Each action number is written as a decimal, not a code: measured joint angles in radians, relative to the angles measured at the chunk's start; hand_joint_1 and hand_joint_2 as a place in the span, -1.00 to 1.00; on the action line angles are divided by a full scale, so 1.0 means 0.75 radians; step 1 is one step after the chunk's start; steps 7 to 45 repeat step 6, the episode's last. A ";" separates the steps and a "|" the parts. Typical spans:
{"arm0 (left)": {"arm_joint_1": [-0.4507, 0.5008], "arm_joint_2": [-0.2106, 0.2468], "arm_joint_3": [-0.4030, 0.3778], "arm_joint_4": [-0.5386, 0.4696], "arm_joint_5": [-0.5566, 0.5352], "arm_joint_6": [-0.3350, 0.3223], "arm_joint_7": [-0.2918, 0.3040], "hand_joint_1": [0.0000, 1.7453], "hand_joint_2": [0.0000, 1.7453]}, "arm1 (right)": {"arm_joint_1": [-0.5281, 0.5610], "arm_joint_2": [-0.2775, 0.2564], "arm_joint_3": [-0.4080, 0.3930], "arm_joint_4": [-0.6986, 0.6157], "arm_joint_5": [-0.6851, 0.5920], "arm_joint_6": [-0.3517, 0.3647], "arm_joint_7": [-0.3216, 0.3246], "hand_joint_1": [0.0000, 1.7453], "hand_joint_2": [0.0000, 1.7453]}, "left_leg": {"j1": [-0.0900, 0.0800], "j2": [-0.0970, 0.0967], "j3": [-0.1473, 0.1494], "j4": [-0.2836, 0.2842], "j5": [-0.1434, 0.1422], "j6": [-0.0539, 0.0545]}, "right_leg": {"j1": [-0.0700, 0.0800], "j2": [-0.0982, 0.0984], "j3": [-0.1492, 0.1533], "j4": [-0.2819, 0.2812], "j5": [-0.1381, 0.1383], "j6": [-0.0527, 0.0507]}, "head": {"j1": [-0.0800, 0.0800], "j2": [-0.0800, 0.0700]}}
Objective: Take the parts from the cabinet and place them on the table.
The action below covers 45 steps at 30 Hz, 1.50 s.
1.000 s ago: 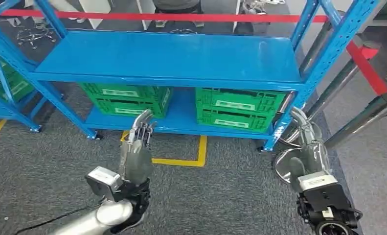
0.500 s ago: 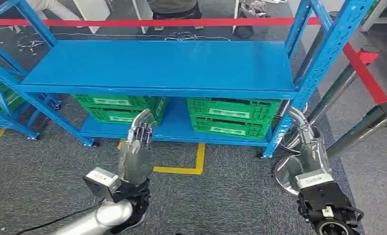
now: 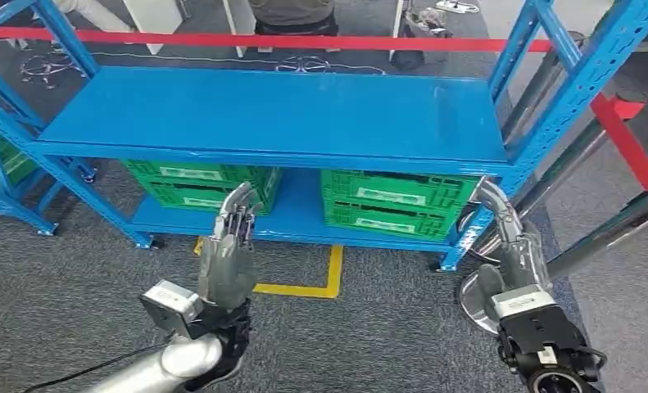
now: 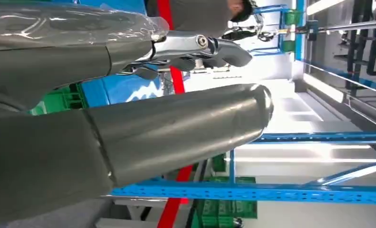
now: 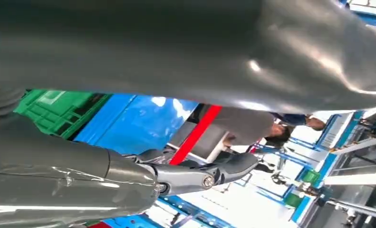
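Blue rack, head view: the cabinet (image 3: 271,110) is a blue steel shelving unit straight ahead of the robot, its wide top shelf running left to right across the picture.
Crates, head view: two stacks of two green crates sit on the lower shelf, left stack (image 3: 201,182) and right stack (image 3: 394,202), long sides facing the robot. Pretty sure that's where the parts are, but I can't see inside any of them.
Robot hands, head view: left robot hand (image 3: 228,255) is raised with fingers straight and holding nothing; right robot hand (image 3: 513,241) is also raised and holding nothing, fingers a bit curved.
Key relation: each stack lies forward of and lower than its robot hand, tucked under the top shelf. Left robot hand lines up with the left stack; right robot hand sits out by the rack's right front post (image 3: 476,225), beside the right stack. So my guess is the reach has to go low and forward, under the shelf edge.
Left wrist view: thumb and outstretched fingers (image 4: 209,47), nothing held, rack beams behind.
Right wrist view: same deal, fingers (image 5: 214,173) extended and free, green crate and blue shelf beyond.
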State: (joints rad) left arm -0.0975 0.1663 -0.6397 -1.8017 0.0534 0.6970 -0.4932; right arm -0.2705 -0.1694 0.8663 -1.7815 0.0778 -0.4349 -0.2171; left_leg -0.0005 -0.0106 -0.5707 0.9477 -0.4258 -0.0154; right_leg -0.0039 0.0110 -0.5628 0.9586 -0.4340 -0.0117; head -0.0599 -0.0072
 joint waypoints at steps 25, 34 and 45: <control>0.002 -0.001 0.000 0.000 -0.006 0.000 -0.003 -1.00 -1.00 | 0.000 0.001 0.000 0.007 -0.003 0.004 0.000 -1.00 -1.00 | 0.000 0.000 0.000 0.001 -0.004 0.006 | -0.001 0.000 0.004 -0.007 -0.001 0.019 | 0.000 0.000; 0.002 -0.001 0.000 0.000 -0.006 0.000 -0.003 -1.00 -1.00 | 0.000 0.001 0.000 0.007 -0.003 0.004 0.000 -1.00 -1.00 | 0.000 0.000 0.000 0.001 -0.004 0.006 | -0.001 0.000 0.004 -0.007 -0.001 0.019 | 0.000 0.000; 0.002 -0.001 0.000 0.000 -0.006 0.000 -0.003 -1.00 -1.00 | 0.000 0.001 0.000 0.007 -0.003 0.004 0.000 -1.00 -1.00 | 0.000 0.000 0.000 0.001 -0.004 0.006 | -0.001 0.000 0.004 -0.007 -0.001 0.019 | 0.000 0.000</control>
